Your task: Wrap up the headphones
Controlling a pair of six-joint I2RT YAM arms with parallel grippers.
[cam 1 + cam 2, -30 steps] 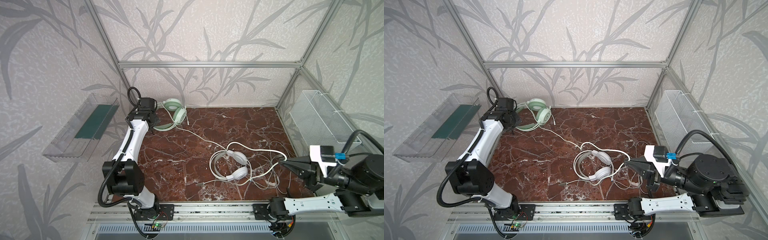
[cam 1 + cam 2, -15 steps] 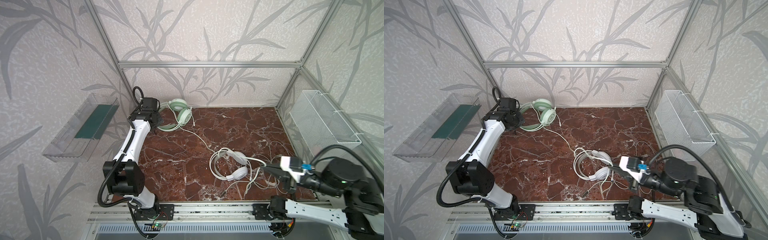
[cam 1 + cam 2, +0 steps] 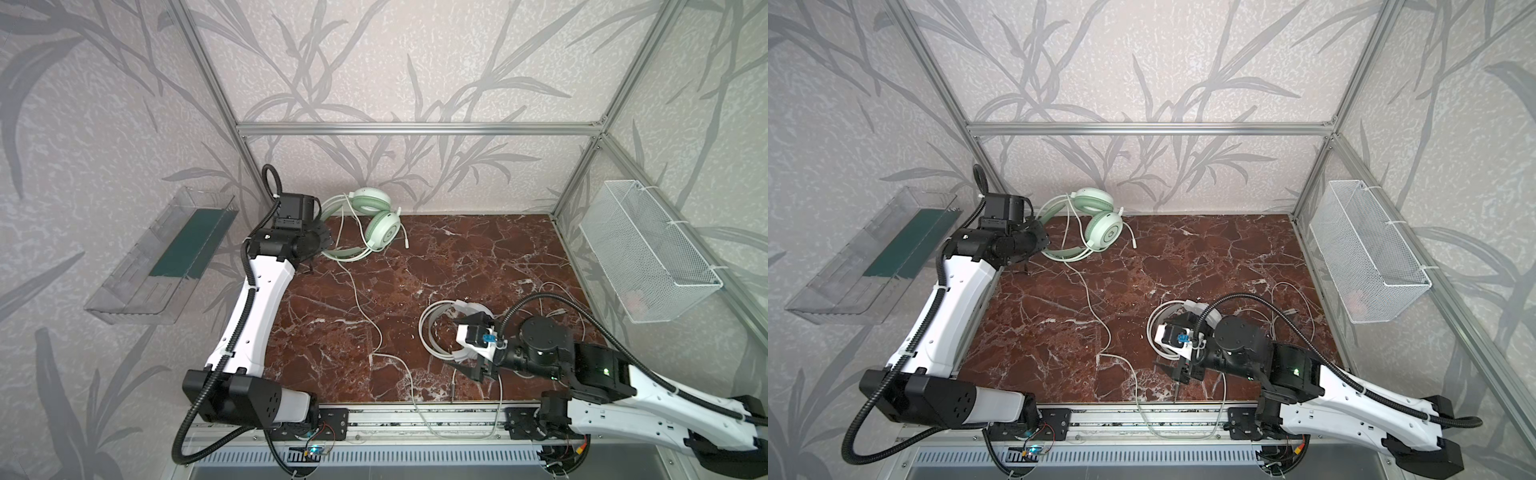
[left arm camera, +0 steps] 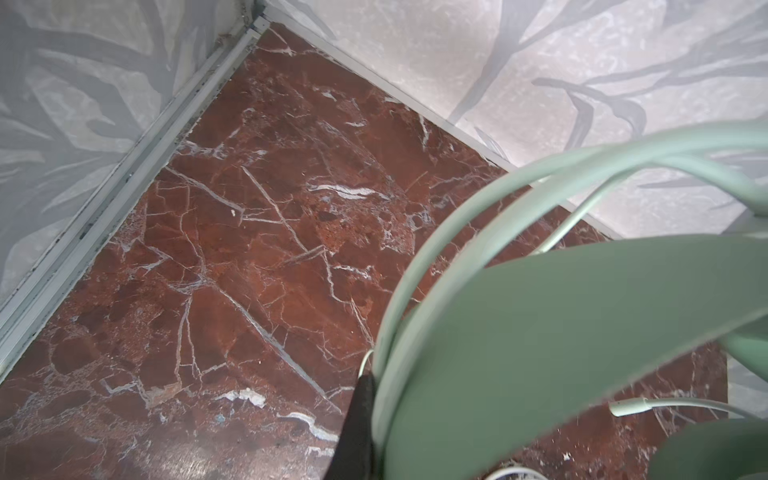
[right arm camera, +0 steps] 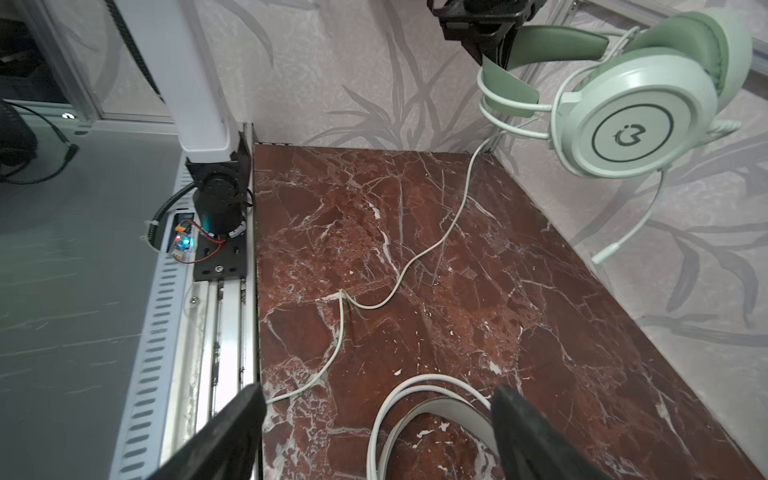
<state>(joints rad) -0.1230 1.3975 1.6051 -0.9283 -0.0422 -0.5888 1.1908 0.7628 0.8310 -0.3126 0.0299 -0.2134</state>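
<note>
- L arm [image 3: 257,316]: stretched fwd to far-left corner, forearm link upright-ish, wrist turned inward.
- L gripper [image 5: 494,54]: jaws closed tight on band of mint-green headset [image 5: 631,124].
- R arm [image 3: 623,424]: low, reaching in from near-right, elbow folded, wrist approx. level.
- R gripper [image 5: 376,392]: jaws spread wide, tips aimed twd the L side.

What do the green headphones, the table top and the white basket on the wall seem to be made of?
The green headphones: likely smooth moulded plastic, with a slight sheen on the round cup. The table top: red-brown marble or a marble-look sheet, white veins, glossy. The basket: probably white-coated wire mesh, see-through.
</note>
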